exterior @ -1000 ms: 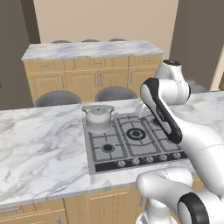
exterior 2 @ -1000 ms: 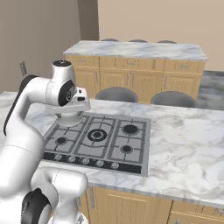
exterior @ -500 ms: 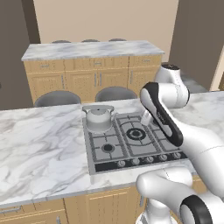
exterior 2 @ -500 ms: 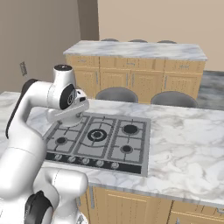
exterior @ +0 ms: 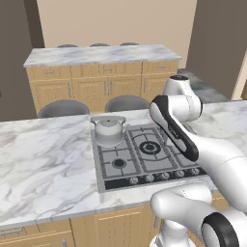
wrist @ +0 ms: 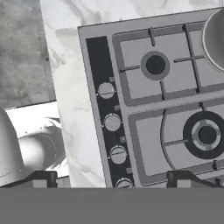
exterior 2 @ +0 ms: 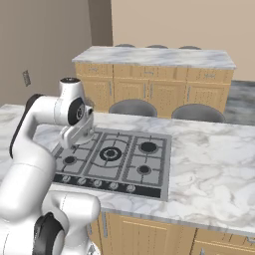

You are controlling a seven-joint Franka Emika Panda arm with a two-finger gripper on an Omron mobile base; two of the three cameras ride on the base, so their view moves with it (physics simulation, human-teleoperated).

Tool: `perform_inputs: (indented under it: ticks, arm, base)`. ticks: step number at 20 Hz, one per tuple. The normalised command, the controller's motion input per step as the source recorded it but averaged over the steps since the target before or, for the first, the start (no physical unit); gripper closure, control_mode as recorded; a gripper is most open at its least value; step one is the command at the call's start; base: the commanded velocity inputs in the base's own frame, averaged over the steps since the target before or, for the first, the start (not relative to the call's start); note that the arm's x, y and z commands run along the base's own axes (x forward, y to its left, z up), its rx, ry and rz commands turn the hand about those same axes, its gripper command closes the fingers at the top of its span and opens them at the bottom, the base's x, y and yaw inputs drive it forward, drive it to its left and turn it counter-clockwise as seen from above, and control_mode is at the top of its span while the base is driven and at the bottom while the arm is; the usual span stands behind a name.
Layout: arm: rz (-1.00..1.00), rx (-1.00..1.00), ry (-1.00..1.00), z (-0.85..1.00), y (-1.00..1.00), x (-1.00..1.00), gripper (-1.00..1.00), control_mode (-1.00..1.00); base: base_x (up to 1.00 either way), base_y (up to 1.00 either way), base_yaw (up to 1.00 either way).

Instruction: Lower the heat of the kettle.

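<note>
Item: kettle (exterior: pixel 109 130), squat silver-grey metal, domed lid, flat overhead handle; stands upright on the rear left burner of the hob (exterior: pixel 144 154), which is set into the marble tabletop (exterior: pixel 43 164). In the hand view a curved grey edge at the upper right corner is most likely its body. Item: row of round control knobs (wrist: pixel 112 122) on the dark strip along the hob's front edge, nearest the robot; the strip's long axis runs parallel to the tabletop's front edge, and in the hand view it runs from top to bottom. Item: pincer (wrist: pixel 111 178), one arm only; tips set wide apart near the bottom corners of the hand view, nothing between them, hanging above the hob and looking down on the knob strip. Governing relation: the kettle lies beyond and to the left of the pincer as the left base view shows it, at the back of the hob, whereas the knobs lie below it toward the front edge. The task is judged to be worked at a knob, not at the kettle itself. Which knob serves the kettle's burner cannot be read here; the markings beside the knobs are too small. Judged stage: approach, no knob yet touched; the pincer must descend onto the strip.
</note>
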Motion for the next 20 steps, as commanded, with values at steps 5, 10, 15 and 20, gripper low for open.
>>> perform_inputs:
  ticks: [5,10,15,20]
  arm:
    - [0.63,-0.09,0.03,-0.28,0.01,0.0,-1.0,-1.0]
    - [0.62,-0.05,0.01,-0.36,0.1,0.0,-1.0,-1.0]
    - [0.56,-0.02,0.01,-0.44,0.2,0.0,-1.0,-1.0]
    - [0.36,0.0,0.04,-0.37,0.23,0.0,-1.0,-1.0]
  base:
    - [0.0,0.0,0.0]
    - [0.0,0.0,0.0]
    - [0.0,0.0,0.0]
    - [0.0,0.0,0.0]
